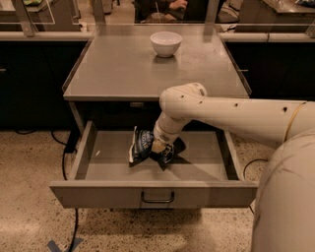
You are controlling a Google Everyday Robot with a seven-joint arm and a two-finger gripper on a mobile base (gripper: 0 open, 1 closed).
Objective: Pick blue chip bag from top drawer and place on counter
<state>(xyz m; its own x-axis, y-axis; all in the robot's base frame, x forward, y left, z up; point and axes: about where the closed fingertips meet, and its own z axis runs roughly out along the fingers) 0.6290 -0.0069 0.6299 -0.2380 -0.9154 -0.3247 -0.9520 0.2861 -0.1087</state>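
Observation:
The top drawer stands pulled open below the counter. The blue chip bag hangs crumpled from my gripper just above the drawer floor, left of the middle. My gripper reaches down into the drawer from the right and is shut on the middle of the bag, gripping it. The white arm hides the fingers. A white bowl stands at the back of the counter.
Dark cabinets with pale tops run along the back on both sides of the counter. A black cable trails on the speckled floor left of the drawer. A person sits behind the counter at the top.

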